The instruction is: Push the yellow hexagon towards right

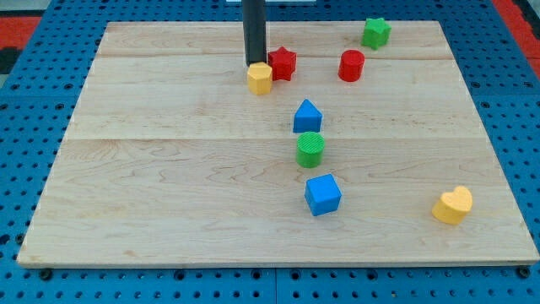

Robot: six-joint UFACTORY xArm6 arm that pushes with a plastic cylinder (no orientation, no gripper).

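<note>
Right at the top edge of the yellow hexagon (260, 78) sat my tip (255, 65), the bottom end of a straight dark rod with no claws to open or close, so it held nothing. That yellow hexagon lay near the view's top, a bit left of the middle of the wooden board (152, 169). A red star (283, 63) touched its right side. Farther right stood a red cylinder (351, 65) and a green star (376, 32). Lower down came a blue house-shaped block (307, 116), a green cylinder (310, 149) and a blue cube (322, 194). A yellow heart (453, 204) lay far off at the view's bottom right.
</note>
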